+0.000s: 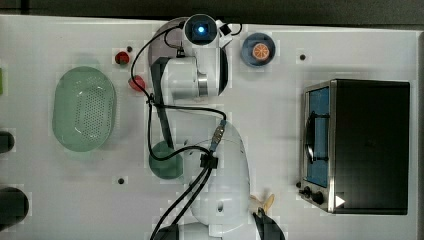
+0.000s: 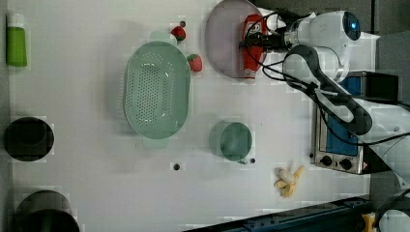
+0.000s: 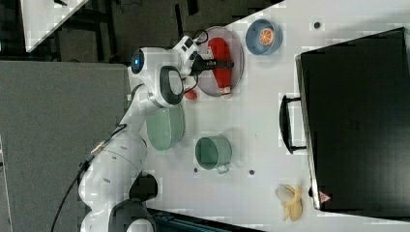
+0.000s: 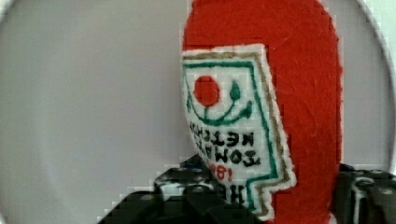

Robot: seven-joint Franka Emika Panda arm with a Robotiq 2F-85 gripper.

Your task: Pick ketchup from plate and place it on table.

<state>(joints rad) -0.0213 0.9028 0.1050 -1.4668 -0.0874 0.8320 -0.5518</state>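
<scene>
Straddling the ketchup [image 4: 299,107], a slim red felt-like bottle w/ a white stitched label, the Panda arm's dark gripper [image 3: 218,64] sits low over the plate [image 2: 222,43], a large flat round pale greyish-mauve dish at the far edge of the white tabletop [image 1: 270,130]. In the wrist view, one black finger [image 4: 187,196] shows on the label side and the other on the opposite flank of the bottle, both hard against the red body. Whether they are pressing yet or just bracketing it can't be told, so grip state is unclear. Bottle lies flat on the plate, off-centre toward the rim nearest the arm in the left view, cap end reaching past the plate edge.

Risks, as a judgement: the soft fuzzy body may squash instead of locking, so a lift could let it slide out and drop back on the dish. Fingers look set near one end of the label, about mid-body; an off-balance pick may still swing one end down and clip the rim, dragging the plate. Two small red strawberries [image 2: 195,63] sit just beside the plate and the oval green perforated basket [image 2: 155,89] is near, so a sloppy carry toward the left view's left could knock them. Open white surface by the green mug [image 2: 233,140] looks the safer drop zone.
</scene>
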